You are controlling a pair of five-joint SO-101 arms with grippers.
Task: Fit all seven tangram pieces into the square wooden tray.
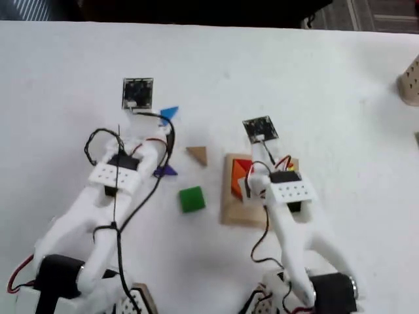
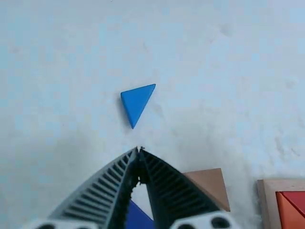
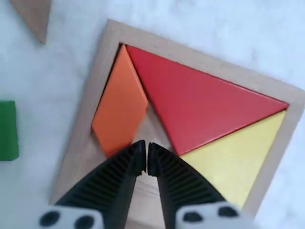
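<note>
The square wooden tray (image 3: 88,121) holds an orange parallelogram (image 3: 121,102), a large red triangle (image 3: 195,105) and a yellow triangle (image 3: 233,162). My right gripper (image 3: 145,151) hovers shut over the tray's bare wood beside the orange piece, holding nothing. A light blue triangle (image 2: 137,102) lies on the table just beyond my left gripper (image 2: 139,151), which is shut and empty. A dark blue piece (image 2: 138,217) lies under the left fingers. A tan triangle (image 1: 198,154) and a green square (image 1: 192,199) lie between the arms, left of the tray (image 1: 230,210).
The white table (image 1: 294,78) stretches open toward the far side. A pegged wooden block (image 1: 410,82) stands at the right edge. Black cables (image 1: 118,196) run along the left arm.
</note>
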